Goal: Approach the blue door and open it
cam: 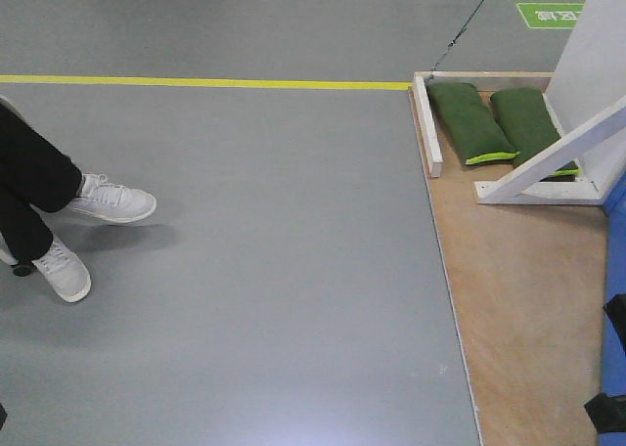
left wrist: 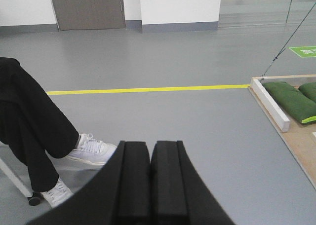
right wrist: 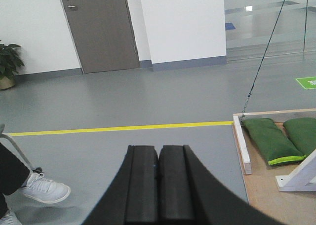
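Observation:
Only a narrow strip of the blue door [cam: 616,270] shows, at the right edge of the front view, standing on the wooden base board [cam: 528,299]. Its handle and lock are out of view. It does not show in either wrist view. My left gripper [left wrist: 150,144] is shut and empty, pointing over the grey floor. My right gripper [right wrist: 159,147] is shut and empty, pointing over the floor left of the base board [right wrist: 276,205].
A white wooden support frame [cam: 558,157] and two green sandbags [cam: 469,123] rest on the board. A person's legs and white shoes [cam: 110,201] are at the left. A yellow floor line [cam: 196,82] runs across. A grey wall door [right wrist: 98,27] is far back.

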You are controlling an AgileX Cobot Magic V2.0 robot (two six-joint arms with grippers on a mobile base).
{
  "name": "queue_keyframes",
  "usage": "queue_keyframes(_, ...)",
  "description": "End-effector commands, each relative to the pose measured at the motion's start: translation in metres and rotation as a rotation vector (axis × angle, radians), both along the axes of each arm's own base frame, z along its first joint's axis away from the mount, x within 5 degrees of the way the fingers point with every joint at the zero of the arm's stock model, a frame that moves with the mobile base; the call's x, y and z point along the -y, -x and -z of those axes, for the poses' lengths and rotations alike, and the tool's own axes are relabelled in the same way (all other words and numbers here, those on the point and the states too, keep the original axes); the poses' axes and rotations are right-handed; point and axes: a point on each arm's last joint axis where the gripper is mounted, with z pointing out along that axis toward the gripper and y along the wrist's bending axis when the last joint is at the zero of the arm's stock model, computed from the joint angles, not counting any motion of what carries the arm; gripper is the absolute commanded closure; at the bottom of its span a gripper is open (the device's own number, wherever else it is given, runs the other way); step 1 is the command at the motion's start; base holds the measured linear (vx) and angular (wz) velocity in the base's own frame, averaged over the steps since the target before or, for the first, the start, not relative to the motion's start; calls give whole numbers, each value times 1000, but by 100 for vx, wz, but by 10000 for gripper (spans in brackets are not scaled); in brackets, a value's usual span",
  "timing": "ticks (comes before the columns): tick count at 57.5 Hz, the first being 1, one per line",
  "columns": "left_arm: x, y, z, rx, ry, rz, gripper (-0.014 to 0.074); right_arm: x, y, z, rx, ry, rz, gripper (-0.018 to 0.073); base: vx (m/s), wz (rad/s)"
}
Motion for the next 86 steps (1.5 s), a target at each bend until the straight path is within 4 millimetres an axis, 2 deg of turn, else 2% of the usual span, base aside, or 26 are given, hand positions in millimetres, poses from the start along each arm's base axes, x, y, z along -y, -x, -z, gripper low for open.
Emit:
queue_keyframes(1,1,0,-17,123,9,11,524,0,0,-8,93,-11,1,547,18,0)
queue_keyframes(53,1,0,-17,123,9,11,524,0,0,-8,93,-11,1,547,5,0)
queue_keyframes(58,1,0,-17,123,9,11,524,0,1,-15,106,-13,1,547,0,0)
queue_keyframes(59,1,0,-17,123,9,11,524,2,10,-55,166,-23,1,547,0,0)
queue_keyframes(75,1,0,-17,123,9,11,524,7,41,-171,391,-59,1,547,0,0)
queue_keyframes(86,1,0,-17,123,9,11,524,7,43,-237,474,-72,1,547,0,0)
